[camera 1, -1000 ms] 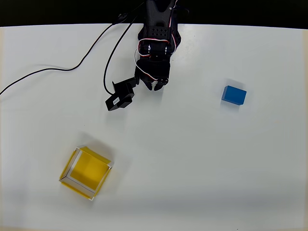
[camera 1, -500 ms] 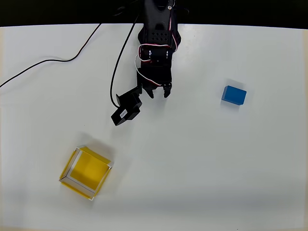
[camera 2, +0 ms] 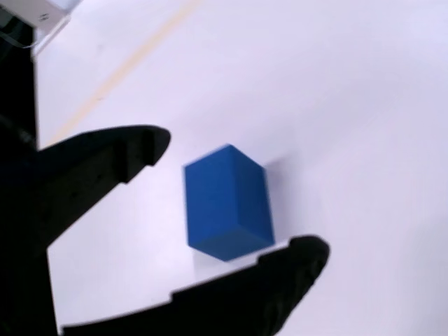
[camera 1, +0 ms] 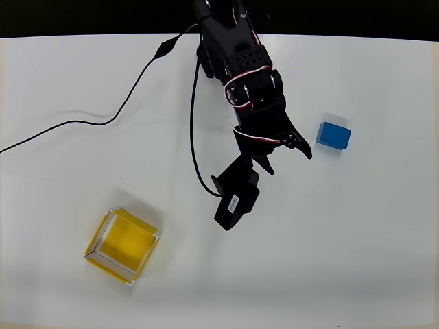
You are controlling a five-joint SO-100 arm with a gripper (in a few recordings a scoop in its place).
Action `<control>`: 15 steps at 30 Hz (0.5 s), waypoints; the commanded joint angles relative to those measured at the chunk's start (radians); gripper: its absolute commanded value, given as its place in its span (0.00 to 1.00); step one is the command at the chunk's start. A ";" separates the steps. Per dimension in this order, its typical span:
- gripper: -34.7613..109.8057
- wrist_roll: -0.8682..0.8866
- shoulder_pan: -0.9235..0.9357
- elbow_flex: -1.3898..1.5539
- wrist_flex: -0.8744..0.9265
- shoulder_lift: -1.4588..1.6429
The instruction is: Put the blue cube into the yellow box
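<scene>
The blue cube (camera 1: 333, 136) lies on the white table at the right in the overhead view. My black gripper (camera 1: 288, 161) stands open just left of and below it, its fingertips a short gap from the cube. In the wrist view the blue cube (camera 2: 227, 203) shows in the space between the two dark fingers of the gripper (camera 2: 229, 199), a little beyond their tips and touching neither. The yellow box (camera 1: 122, 245), a shallow open tray with pale rims, sits turned at an angle at the lower left, far from the gripper, with nothing in it.
A black cable (camera 1: 103, 122) runs from the arm across the left of the table (camera 1: 357, 260). The wrist camera block (camera 1: 233, 199) hangs below the arm. The table's far edge meets a dark band at the top.
The arm has swung right and reached out across the table toward the blue cube. Its fingers have spread wider. Cube and box have not moved.
</scene>
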 commanded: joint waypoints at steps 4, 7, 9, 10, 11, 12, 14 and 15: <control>0.60 0.023 -0.158 -0.298 0.081 -0.179; 0.64 0.018 -0.202 -0.334 0.120 -0.275; 0.65 0.005 -0.229 -0.348 0.140 -0.337; 0.65 0.003 -0.242 -0.351 0.140 -0.367; 0.66 0.000 -0.255 -0.354 0.146 -0.396; 0.66 -0.005 -0.268 -0.360 0.150 -0.430; 0.66 -0.028 -0.296 -0.376 0.167 -0.489; 0.66 -0.031 -0.310 -0.387 0.169 -0.518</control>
